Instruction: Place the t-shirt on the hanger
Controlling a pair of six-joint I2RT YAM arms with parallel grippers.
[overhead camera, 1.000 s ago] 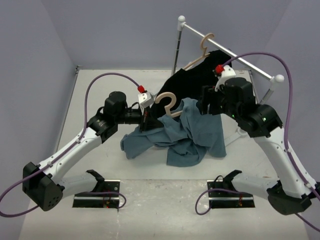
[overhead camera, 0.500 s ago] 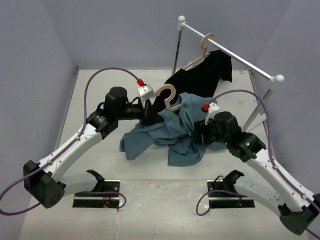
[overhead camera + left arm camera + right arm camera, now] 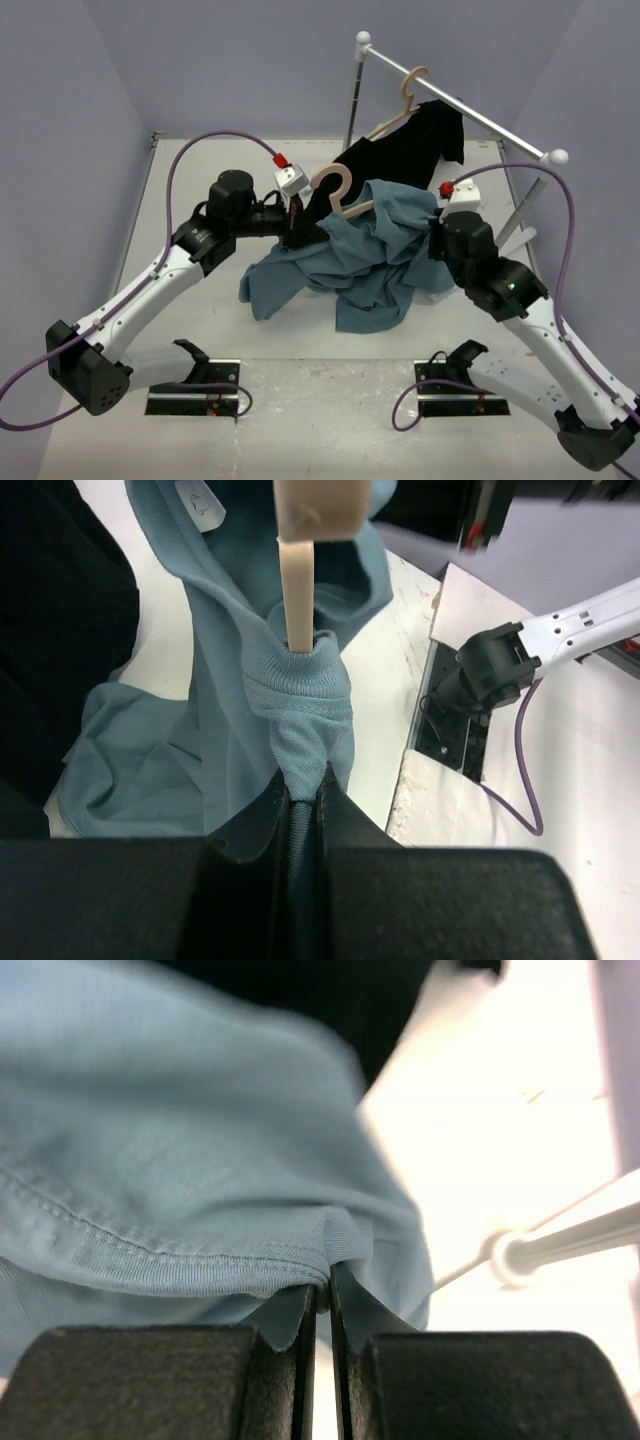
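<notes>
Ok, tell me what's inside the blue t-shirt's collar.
The hanger runs down into the collar of the t-shirt; its hook sticks out above. Fabric covers its lower part.

Right claw [image 3: 322, 1298] dropped from up beside the rack [image 3: 470, 110] to the right edge of the t-shirt [image 3: 372, 262]. It went from wide apart to closed and now pinches the hem. That side of the t-shirt is lifted off the counter [image 3: 300, 340] and pulled out to the right, more spread than before. Left claw [image 3: 300, 805] raised the hanger [image 3: 338, 192] slightly, and the folds under it shifted.
</notes>
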